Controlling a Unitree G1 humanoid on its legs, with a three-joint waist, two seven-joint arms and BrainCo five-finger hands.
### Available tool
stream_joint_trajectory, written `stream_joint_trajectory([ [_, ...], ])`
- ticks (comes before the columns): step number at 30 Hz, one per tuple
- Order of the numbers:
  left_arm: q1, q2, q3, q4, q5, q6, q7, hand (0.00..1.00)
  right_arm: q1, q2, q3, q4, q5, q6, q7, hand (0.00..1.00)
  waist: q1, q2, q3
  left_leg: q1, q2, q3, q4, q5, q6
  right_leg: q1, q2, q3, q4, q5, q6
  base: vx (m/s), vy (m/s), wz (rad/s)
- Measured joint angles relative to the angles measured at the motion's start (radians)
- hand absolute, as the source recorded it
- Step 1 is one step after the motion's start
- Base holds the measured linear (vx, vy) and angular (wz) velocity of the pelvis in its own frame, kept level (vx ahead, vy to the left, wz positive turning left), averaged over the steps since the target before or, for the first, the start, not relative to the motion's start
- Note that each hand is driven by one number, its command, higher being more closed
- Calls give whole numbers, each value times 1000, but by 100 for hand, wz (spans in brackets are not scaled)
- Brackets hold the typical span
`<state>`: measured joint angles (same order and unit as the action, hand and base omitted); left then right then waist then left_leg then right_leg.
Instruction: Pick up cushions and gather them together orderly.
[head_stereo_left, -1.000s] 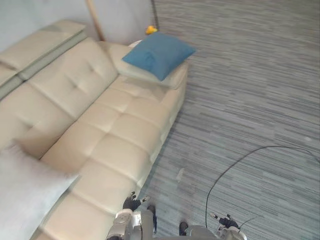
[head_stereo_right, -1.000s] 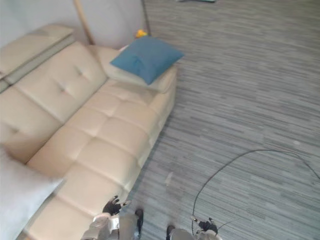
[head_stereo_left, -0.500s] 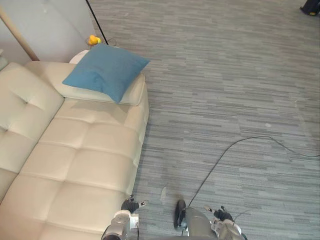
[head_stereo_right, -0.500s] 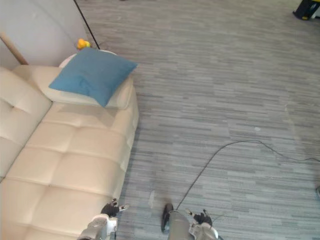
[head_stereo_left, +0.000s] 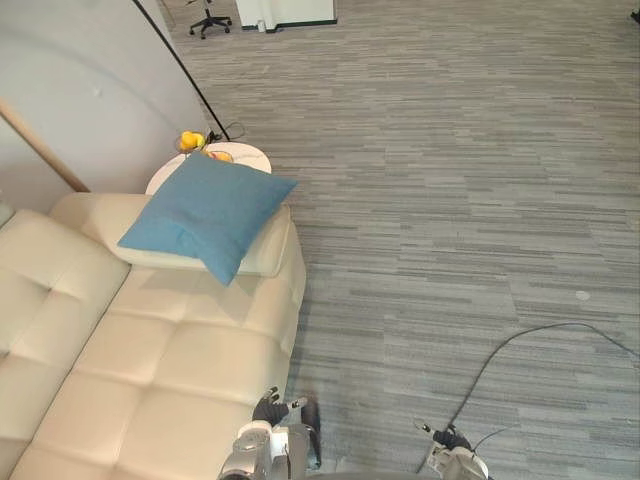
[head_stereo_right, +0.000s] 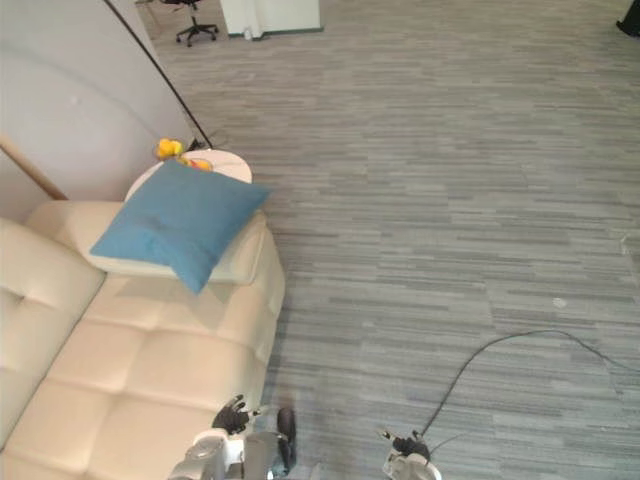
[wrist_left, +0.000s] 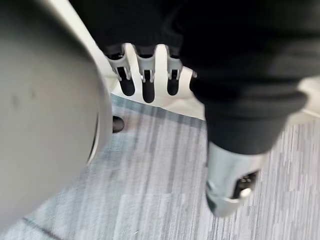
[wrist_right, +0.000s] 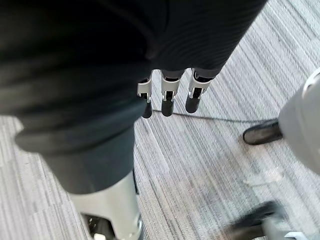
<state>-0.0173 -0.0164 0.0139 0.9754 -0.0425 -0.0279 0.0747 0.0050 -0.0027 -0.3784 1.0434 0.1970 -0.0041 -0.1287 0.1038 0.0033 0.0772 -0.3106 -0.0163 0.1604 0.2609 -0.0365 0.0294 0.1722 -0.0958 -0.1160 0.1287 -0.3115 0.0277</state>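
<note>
Left eye view has the blue cushion (head_stereo_left: 205, 215) lying on the far armrest of the sofa (head_stereo_left: 160, 370), well apart from the left robot hand (head_stereo_left: 265, 412) and right robot hand (head_stereo_left: 445, 440), both low, slack-fingered and empty, seemingly awaiting an approach.

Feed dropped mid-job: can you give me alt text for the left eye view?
A blue cushion lies at the far end of a cream sofa, by a round white table. The left hand and right hand show at the bottom edge, open and empty.
</note>
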Motion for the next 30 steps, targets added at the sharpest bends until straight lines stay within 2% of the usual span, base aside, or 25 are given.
stream_joint_trajectory([
  [1, -2, -1, 0, -2, 0, 2, 0, 0, 7, -1, -1, -3, -2, 1, 0, 0, -1, -9, 2, 6, -11, 13, 22, -10, 10, -12, -16, 21, 45, -1, 4, 619, 179, -15],
  [2, -3, -3, 1, -2, 0, 3, 0, 0, 14, -5, -1, -4, -3, 3, 3, 0, 6, -16, 6, 45, -27, 24, 30, -49, 17, -50, -36, 54, 195, -5, 45, 701, 231, -13],
  [3, -1, 1, -1, -2, -2, 8, 0, 0, 25, -1, 1, -6, -5, 3, 4, 0, 6, -25, 13, 125, -47, 23, 7, -82, 20, -151, -62, 96, 505, 36, 126, 536, 202, -9],
  [4, -1, 1, -2, -1, -3, 13, 1, 0, 27, 1, 4, -7, -5, 3, 5, 0, 4, -29, 16, 154, -52, 20, -5, -94, 19, -198, -66, 110, 621, 74, 154, 512, 156, 9],
  [5, 0, 7, -3, 1, -5, 21, 1, 0, 35, 5, 26, -9, -6, 4, 10, 0, -3, -33, 18, 210, -61, 8, -13, -111, 19, -265, -76, 123, 801, 99, 167, 494, 111, 36],
  [6, 2, 10, -6, 1, -9, 26, 2, 0, 53, 0, 41, -49, -15, 4, 14, 0, -16, -29, 18, 295, -61, -15, -40, -124, 19, -334, -100, 85, 915, 92, 153, 481, 93, 41],
  [8, -3, 10, -10, 6, -12, 27, 4, 0, 47, -4, 36, -53, -42, 0, 14, 0, -15, -16, 20, 370, -43, -19, -94, -128, 12, -373, -116, 36, 886, 70, 120, 452, 35, 28],
  [9, -7, 15, -12, 8, -24, 27, 7, 0, 35, -1, 36, -48, -42, 2, 14, 0, -16, -3, 28, 430, -21, -32, -141, -131, 8, -411, -122, -9, 800, 50, 96, 521, -26, 31],
  [11, -8, 24, -12, 9, -32, 27, 9, 0, 24, 2, 27, -46, -42, -4, 18, 0, -22, -4, 26, 461, 7, -40, -163, -142, -6, -454, -116, -43, 617, 53, 86, 448, -127, 39],
  [12, -9, 34, -12, 19, -32, 25, 9, 0, 10, 2, 7, -33, -42, -3, 22, 0, -40, -2, 28, 473, 36, -70, -173, -163, -24, -470, -68, -20, 366, 111, 70, 322, -162, 40],
  [13, -8, 38, -12, 23, -31, 26, 10, 0, 7, 2, 5, -27, -42, -3, 22, 0, -44, -5, 27, 476, 39, -82, -173, -169, -29, -469, -55, 0, 296, 139, 66, 404, -250, 52],
  [14, -8, 45, -12, 36, -30, 26, 10, 0, 8, 2, -2, -13, -42, -3, 22, 0, -54, -17, 28, 482, 39, -105, -173, -175, -35, -463, -32, 63, 161, 215, 61, 339, -258, 59],
  [15, -6, 46, -9, 59, -29, 26, 10, 0, 20, -9, -22, 12, -41, -2, 22, 0, -64, -19, 27, 492, 43, -153, -168, -197, -58, -445, -3, 126, 114, 334, 50, 562, -384, 52],
  [16, 2, 19, -7, 73, -28, 26, 8, 0, 21, -35, -59, 37, -40, 0, 19, 0, -60, 32, 25, 494, 79, -197, -141, -203, -57, -427, 26, 116, 131, 304, 35, 401, -269, 35],
  [17, 1, 13, 3, 76, -28, 25, 8, 0, 20, -41, -71, 42, -39, 1, 19, 0, -55, 39, 26, 491, 82, -209, -122, -203, -58, -429, 27, 106, 149, 286, 30, 440, -292, 25],
  [18, 7, 0, 29, 77, -28, 24, 9, 0, 18, -47, -93, 36, -34, 1, 18, 0, -57, 55, 31, 474, 95, -237, -40, -194, -72, -418, 19, 67, 217, 220, 4, 283, -217, 33],
  [20, 8, -8, 46, 72, -28, 23, 8, 0, 35, -46, -81, 32, -33, 0, 18, 0, -65, 45, 35, 426, 94, -252, 85, -179, -98, -387, 0, 27, 244, 174, -6, 354, -297, 81],
  [21, 5, -19, 49, 52, -29, 22, 8, 0, 36, -48, -49, 26, -29, -2, 15, 0, -73, 42, 39, 323, 92, -245, 305, -128, -172, -340, -27, -28, 248, 139, -15, 269, -263, 113],
  [22, 6, -25, 49, 46, -31, 21, 8, 0, 37, -50, -37, 23, -28, -3, 14, 0, -72, 30, 46, 277, 98, -228, 384, -89, -191, -319, -32, -47, 246, 128, -18, 210, -217, 108],
  [23, 7, -29, 49, 25, -31, 16, 7, 0, 37, -49, -16, 24, -28, -2, 10, 0, -56, 26, 50, 215, 129, -176, 504, -91, -167, -283, -38, -76, 236, 112, -38, 184, -165, 74],
  [24, 7, -33, 47, 12, -32, 13, 7, 0, 37, -44, -4, 24, -28, -2, 8, 0, -45, 29, 52, 174, 156, -114, 525, -120, -131, -234, -40, -113, 214, 104, -44, 180, -140, 68],
  [25, 7, -33, 46, 10, -32, 13, 5, 0, 32, -41, -1, 22, -28, -2, 8, 0, -46, 29, 52, 162, 158, -94, 515, -131, -131, -214, -43, -130, 203, 103, -44, 170, -96, 70],
  [28, 8, -32, 33, 7, -38, 12, 0, 0, 32, -40, 8, -8, -20, -5, 11, 0, -46, 35, 49, 137, 126, 28, 278, -127, -106, -150, -74, -212, 169, 82, -11, 126, -14, 80],
  [29, 14, -33, 27, 12, -37, 13, -1, 0, 37, -43, 8, -8, -20, -5, 11, 0, -48, 51, 39, 139, 131, 96, 164, -44, -84, -134, -70, -249, 164, 70, 4, 134, 68, 100],
  [30, 15, -30, 25, 20, -36, 14, -1, 0, 49, -42, 7, -6, -20, -4, 11, 0, -51, 47, 31, 151, 125, 163, 89, -57, -63, -115, -76, -282, 165, 56, 25, 222, 101, 105],
])
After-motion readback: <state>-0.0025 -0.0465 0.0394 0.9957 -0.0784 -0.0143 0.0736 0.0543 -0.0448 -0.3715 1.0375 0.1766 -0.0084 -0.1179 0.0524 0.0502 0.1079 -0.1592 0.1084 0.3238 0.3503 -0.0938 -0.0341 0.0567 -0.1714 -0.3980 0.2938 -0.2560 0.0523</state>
